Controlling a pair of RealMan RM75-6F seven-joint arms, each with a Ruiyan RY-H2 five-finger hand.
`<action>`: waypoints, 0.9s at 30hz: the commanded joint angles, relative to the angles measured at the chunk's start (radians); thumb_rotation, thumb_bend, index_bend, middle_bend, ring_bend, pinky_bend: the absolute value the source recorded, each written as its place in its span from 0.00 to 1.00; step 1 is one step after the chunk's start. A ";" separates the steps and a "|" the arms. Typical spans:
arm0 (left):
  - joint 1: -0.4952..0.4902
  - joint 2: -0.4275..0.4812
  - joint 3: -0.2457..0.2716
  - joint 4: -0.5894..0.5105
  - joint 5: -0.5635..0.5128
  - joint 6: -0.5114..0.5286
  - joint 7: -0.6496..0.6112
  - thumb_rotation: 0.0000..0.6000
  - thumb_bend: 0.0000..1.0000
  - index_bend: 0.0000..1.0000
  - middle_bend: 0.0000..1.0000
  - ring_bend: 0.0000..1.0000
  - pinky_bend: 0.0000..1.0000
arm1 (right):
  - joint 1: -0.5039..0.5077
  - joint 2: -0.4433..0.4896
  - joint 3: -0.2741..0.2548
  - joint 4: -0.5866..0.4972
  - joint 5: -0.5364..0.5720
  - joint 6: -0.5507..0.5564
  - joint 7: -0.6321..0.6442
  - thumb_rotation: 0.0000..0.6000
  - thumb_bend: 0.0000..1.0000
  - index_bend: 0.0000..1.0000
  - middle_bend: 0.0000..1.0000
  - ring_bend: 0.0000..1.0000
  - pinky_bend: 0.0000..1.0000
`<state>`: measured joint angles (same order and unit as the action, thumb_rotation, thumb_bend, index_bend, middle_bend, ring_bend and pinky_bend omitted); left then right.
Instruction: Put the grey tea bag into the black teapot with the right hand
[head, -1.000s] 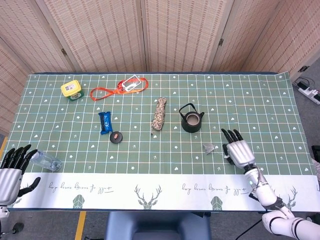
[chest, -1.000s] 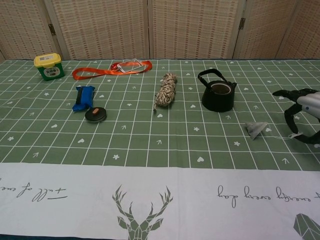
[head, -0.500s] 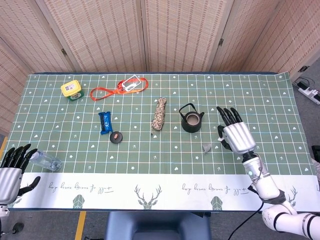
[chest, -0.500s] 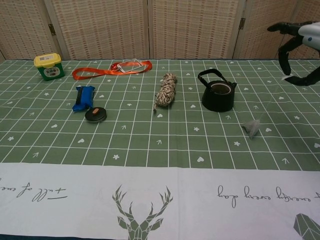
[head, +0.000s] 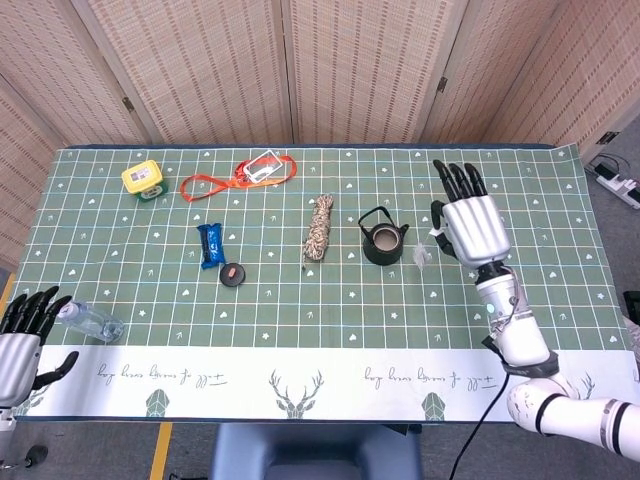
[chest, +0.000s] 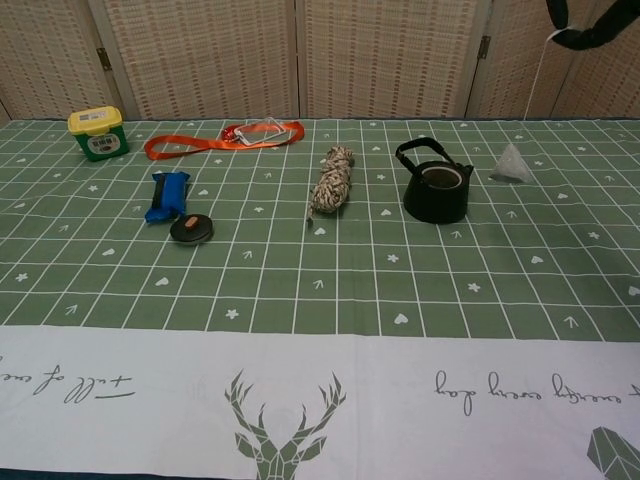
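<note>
Black teapot (head: 384, 243) sits at centre right of my head view, lid off; just right of it the grey tea bag (head: 422, 255) dangles clear of the table on its string, pinched in my right hand (head: 470, 226). I judge it feather-light, soft and prone to swing, so the string is the right hold. My left hand (head: 22, 335), lower left, is spread and empty

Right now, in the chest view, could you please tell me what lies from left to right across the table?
Yellow tub, blue packet, round lid, orange lanyard, rope bundle, black teapot, hanging grey tea bag.
</note>
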<state>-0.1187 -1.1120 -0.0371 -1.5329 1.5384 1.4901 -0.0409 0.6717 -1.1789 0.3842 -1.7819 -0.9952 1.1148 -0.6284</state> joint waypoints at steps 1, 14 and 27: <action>0.000 0.001 -0.002 0.000 -0.004 -0.002 -0.002 1.00 0.27 0.09 0.00 0.04 0.04 | 0.052 -0.004 0.033 -0.011 0.070 0.008 -0.049 1.00 0.41 0.71 0.06 0.04 0.00; -0.001 0.007 -0.007 0.003 -0.021 -0.011 -0.019 1.00 0.27 0.09 0.00 0.04 0.04 | 0.189 -0.111 0.035 0.179 0.245 -0.036 -0.078 1.00 0.41 0.73 0.09 0.06 0.00; -0.005 0.014 -0.012 0.008 -0.035 -0.024 -0.042 1.00 0.27 0.10 0.00 0.04 0.04 | 0.270 -0.214 0.001 0.390 0.298 -0.111 -0.040 1.00 0.41 0.73 0.09 0.06 0.00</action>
<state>-0.1245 -1.0984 -0.0499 -1.5240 1.5020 1.4647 -0.0823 0.9311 -1.3809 0.3912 -1.4077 -0.7045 1.0130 -0.6703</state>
